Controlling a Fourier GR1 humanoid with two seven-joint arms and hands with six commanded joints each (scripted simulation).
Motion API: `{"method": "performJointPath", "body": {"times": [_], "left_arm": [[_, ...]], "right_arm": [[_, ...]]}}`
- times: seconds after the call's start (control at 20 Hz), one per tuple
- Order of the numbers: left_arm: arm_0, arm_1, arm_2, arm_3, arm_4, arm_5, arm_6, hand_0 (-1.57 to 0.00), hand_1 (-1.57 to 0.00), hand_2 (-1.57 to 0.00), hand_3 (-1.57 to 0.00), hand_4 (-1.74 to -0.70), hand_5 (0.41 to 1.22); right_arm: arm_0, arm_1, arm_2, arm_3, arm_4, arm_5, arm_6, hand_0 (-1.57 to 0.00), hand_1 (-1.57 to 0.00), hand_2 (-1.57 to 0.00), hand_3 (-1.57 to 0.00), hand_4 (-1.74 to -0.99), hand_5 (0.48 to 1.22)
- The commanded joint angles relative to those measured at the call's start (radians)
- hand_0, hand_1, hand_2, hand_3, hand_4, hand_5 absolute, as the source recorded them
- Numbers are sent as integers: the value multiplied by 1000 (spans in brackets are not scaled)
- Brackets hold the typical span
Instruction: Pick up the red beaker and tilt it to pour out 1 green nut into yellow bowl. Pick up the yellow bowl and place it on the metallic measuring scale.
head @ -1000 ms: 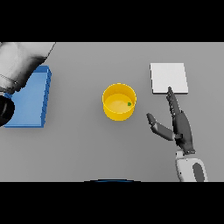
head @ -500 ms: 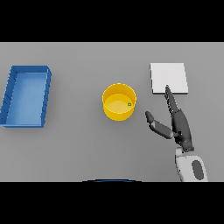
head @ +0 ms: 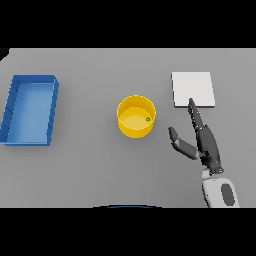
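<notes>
Just left of right hand (head: pixel 206 145): yellow bowl (head: pixel 136 116).

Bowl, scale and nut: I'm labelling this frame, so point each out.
Bowl (head: pixel 131 131): head view, front outer wall.
Scale (head: pixel 192 88): head view, middle of its top plate.
Nut (head: pixel 148 119): head view, its top.

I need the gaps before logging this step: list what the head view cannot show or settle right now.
- Left hand: out of the head view, past its edge.
- Red beaker: nowhere in the view.
- Green nut: a tiny speck inside the yellow bowl; too small to tell its shape.
- Right hand: its straight fingers overlap the scale; whether they touch it cannot be told.
- Blue tray: the near walls hide some of its floor.
</notes>
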Motion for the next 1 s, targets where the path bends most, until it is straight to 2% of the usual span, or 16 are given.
{"method": "performJointPath", "body": {"times": [0.0, 0.1, 0.2, 0.4, 0.45, 0.5, 0.55, 0.6, 0.7, 0.8, 0.95], "left_arm": [[68, -7, 3, -66, 23, 13, 10, -1571, -1571, -1571, -1570, -1741, 1221], [183, -22, 7, -190, 62, 31, 45, -1571, -1571, -1571, -1570, -1741, 1221], [276, -27, 2, -320, 87, 40, 93, -1571, -1571, -1571, -1571, -1741, 1151], [383, -48, -7, -471, 111, 69, 193, -1571, -1571, -1571, -1571, -1741, 925], [401, -43, -4, -506, 119, 66, 224, -1571, -1571, -1571, -1571, -1655, 868], [413, -36, -7, -539, 125, 46, 249, -1571, -1571, -1526, -1525, -1521, 818], [433, -26, -20, -592, 146, -10, 228, -1469, -1344, -1276, -1318, -1369, 774], [472, -26, -27, -639, 173, -48, 225, -1175, -1075, -1021, -1055, -1232, 737], [489, -17, -3, -668, 246, -122, 226, -751, -687, -653, -675, -1050, 683], [484, 4, -32, -671, 231, -170, 264, -481, -440, -418, -431, -915, 651], [493, 18, -68, -650, 187, -190, 270, -246, -225, -213, -220, -828, 627]], "right_arm": [[0, -6, -5, 15, 3, -1, -7, 1, 1, 1, 1, -1151, 676], [0, -15, -11, 19, 1, 1, -20, 1, 1, 1, 1, -1166, 676], [11, -17, -4, 5, 1, 8, -18, 1, 1, 1, 1, -1174, 676], [10, -10, -5, -4, -1, 2, -5, 1, 1, 1, 1, -1157, 671], [3, -4, -4, 9, -2, 1, 3, 1, 1, 1, 1, -1155, 669], [10, -1, -2, 10, -3, 3, -8, 1, 1, 1, 1, -1155, 670], [0, -3, -7, 8, -4, 0, 1, 1, 1, 1, 1, -1153, 670], [-2, -5, -7, 10, 1, -3, 2, 1, 1, 1, 1, -1151, 670], [15, -4, 4, -2, 7, 1, -23, 1, 1, 1, 1, -1150, 671], [14, -8, -2, -9, -5, 6, -10, 1, 1, 1, 1, -1155, 670], [14, -4, 6, 1, 24, -13, -6, 1, 1, 1, 1, -1156, 665]]}}
